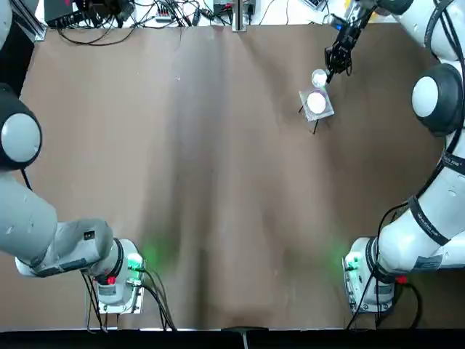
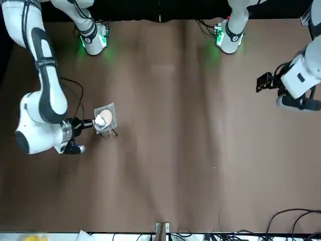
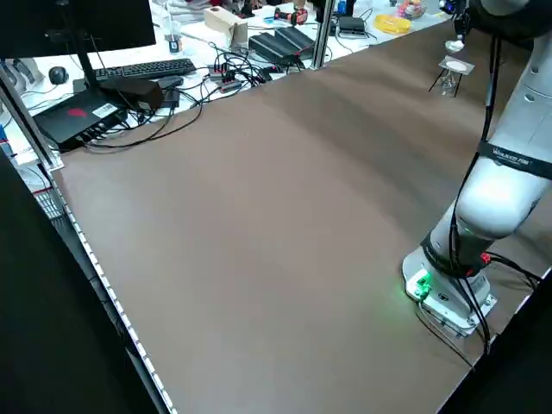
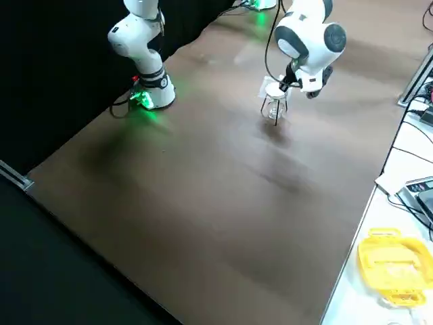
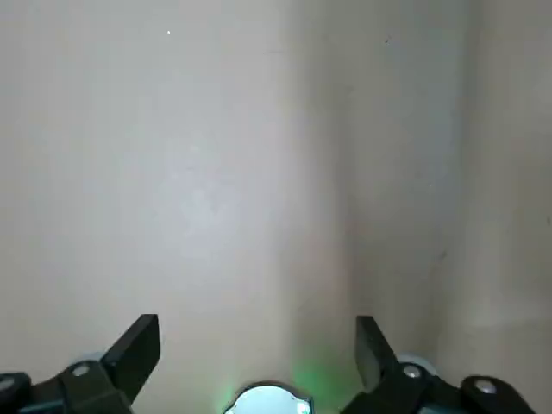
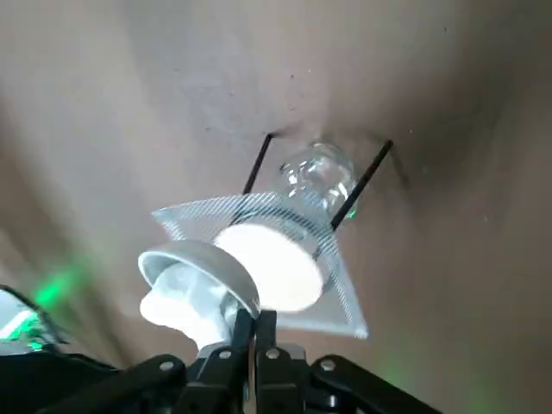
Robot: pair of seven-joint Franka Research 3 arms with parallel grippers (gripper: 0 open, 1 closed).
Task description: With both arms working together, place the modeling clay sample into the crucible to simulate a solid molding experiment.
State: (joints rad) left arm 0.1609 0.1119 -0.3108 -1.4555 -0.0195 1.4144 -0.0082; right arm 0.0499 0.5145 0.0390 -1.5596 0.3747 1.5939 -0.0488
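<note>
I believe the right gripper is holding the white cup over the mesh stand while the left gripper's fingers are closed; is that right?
Not quite: the left gripper's fingers are open, spread wide apart in the left wrist view. The right gripper is indeed holding the white cup over the mesh stand.

a yellow tray lies on the white side table.

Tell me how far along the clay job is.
Whitish material, probably the clay, looks already inside the crucible. The right gripper holds it tilted by the mesh stand; the left gripper is open, apart. Setting down probably remains.
</note>
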